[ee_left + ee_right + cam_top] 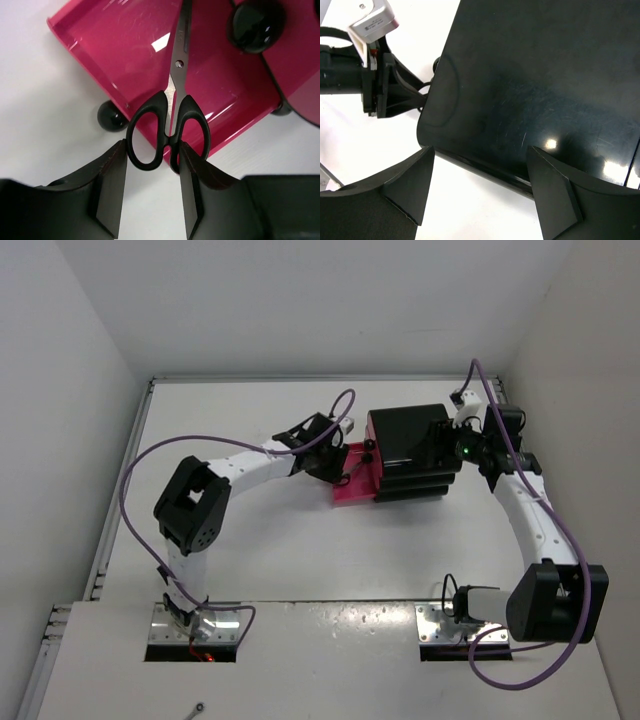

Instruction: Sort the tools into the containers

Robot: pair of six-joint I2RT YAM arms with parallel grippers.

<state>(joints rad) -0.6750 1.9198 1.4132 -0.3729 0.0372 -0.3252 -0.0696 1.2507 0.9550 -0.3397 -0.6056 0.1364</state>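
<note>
So, the left gripper (151, 147) hangs with fingers closed on the scissors. The black-handled steel scissors (177, 65) are held over the pulled-out magenta-pink plastic drawer (115, 45), loops poking over its rim right at the fingertips. The right gripper (481, 155) is spread, straddling the edge of the glossy black rounded box (535, 75).

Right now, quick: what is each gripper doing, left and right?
Left gripper: fingers grip the handles of the black-handled steel scissors.
Right gripper: open, holding nothing, above the glossy black rounded box.
</note>
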